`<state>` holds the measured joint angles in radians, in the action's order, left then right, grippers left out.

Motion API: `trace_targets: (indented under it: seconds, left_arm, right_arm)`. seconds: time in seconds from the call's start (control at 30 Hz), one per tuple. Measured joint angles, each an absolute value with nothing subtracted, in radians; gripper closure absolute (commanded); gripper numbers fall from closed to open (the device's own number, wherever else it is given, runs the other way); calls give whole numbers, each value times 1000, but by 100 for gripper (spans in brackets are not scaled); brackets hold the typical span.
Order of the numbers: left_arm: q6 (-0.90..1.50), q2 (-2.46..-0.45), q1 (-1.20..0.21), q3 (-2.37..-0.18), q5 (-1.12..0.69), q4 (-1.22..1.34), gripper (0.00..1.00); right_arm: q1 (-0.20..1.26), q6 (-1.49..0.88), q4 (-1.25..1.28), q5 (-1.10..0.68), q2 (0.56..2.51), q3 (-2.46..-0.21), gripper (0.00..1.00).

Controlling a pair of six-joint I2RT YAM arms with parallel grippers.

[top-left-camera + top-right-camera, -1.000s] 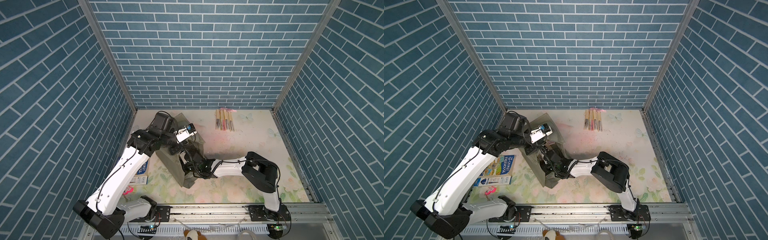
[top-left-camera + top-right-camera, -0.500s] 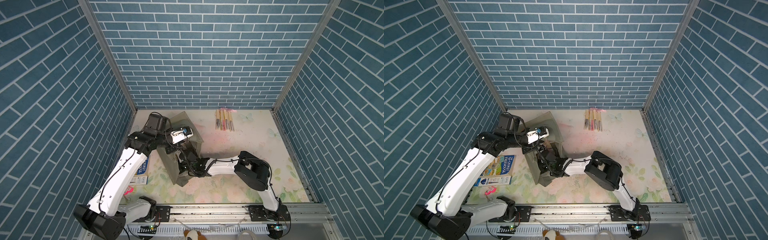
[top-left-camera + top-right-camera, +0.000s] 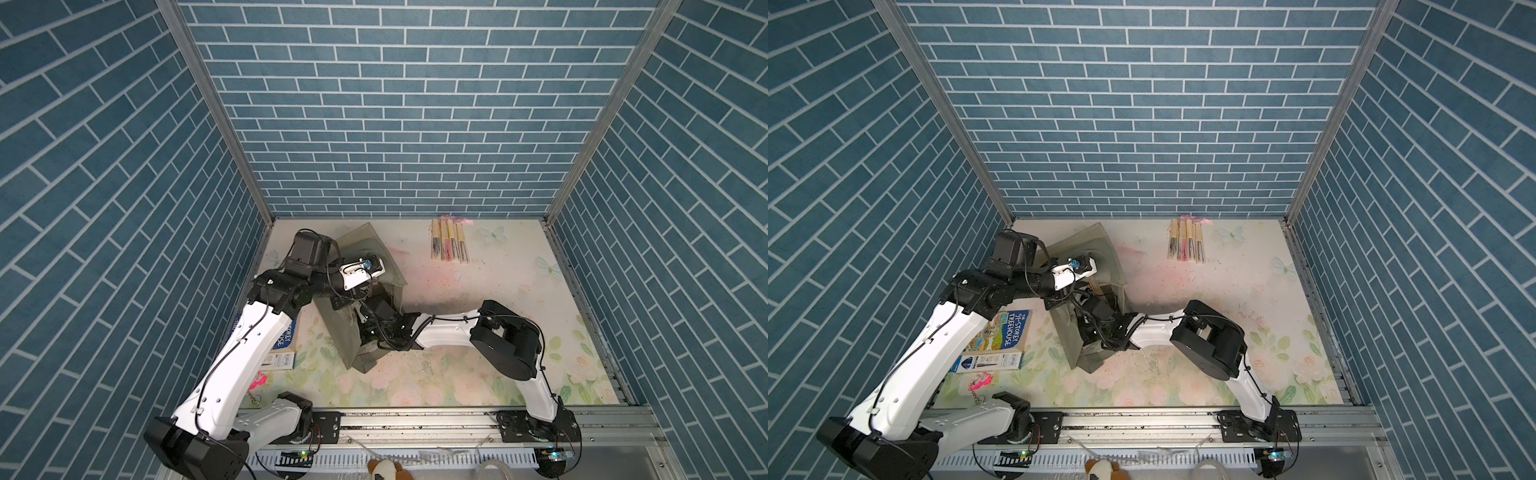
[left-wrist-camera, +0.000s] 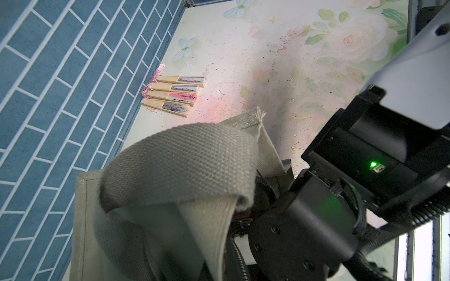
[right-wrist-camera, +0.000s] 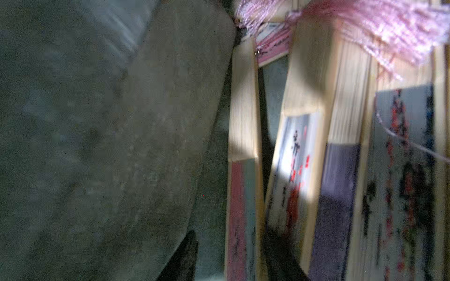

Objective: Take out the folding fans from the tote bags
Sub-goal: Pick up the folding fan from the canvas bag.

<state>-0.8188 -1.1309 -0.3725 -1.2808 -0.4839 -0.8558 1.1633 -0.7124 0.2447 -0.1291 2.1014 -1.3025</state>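
Grey-green canvas fills the left-centre of both top views. The tote bag [image 3: 360,243] [image 3: 1100,249] stands propped up on the floral tabletop [image 3: 498,291]. The left gripper [image 3: 374,272] sits at the bag's upper edge, clenched on the fabric and holding it up, its fingertips hidden by cloth. The right gripper [image 3: 372,309] reaches into the bag's mouth from the right, so its jaws cannot be judged from above. Four folding fans [image 3: 450,242] [image 3: 1186,246] lie closed and side by side at the far edge against the brick wall, well apart from the bag. A blue "Storey Treehouse" book [image 3: 1005,332] lies at the left, partly under the left arm. A blue-and-white flat box [image 3: 988,360] and a pink keychain [image 3: 980,380] lie nearer.

The left wrist view shows a woven strap [image 4: 180,165] looped close to the lens over the tote's rim. Beside it is the right arm's black housing [image 4: 353,155] with a green light. The four fans [image 4: 174,93] lie beyond on the table, tassels toward the wall.

The right wrist view is blurred and looks inside the bag. Dim fabric [image 5: 97,146] fills one side. At least four more folding fans [image 5: 299,136] are packed together there, with bamboo sticks, pink and purple pleats and pink tassels [image 5: 377,26]. The right gripper's dark fingers [image 5: 187,255] stand parted with one bamboo-edged fan between them, and a gap shows on one side.
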Motion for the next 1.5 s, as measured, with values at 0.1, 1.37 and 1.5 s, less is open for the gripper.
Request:
trace_targets:
  seconds: [0.1, 1.37, 1.5]
  left_arm:
    - [-817, -1118, -373, -1267, -484, -850, 100]
    - [-790, -1110, -372, -1245, -496, -831, 100]
    - [-783, -1104, -373, -1229, -503, -825, 100]
  right_arm:
    - [1154, -738, 242, -168, 2098, -1293, 52]
    - [1081, -920, 340, -553, 2084, -1179, 54]
    - [1078, -947, 409, -560, 2065, -1139, 54]
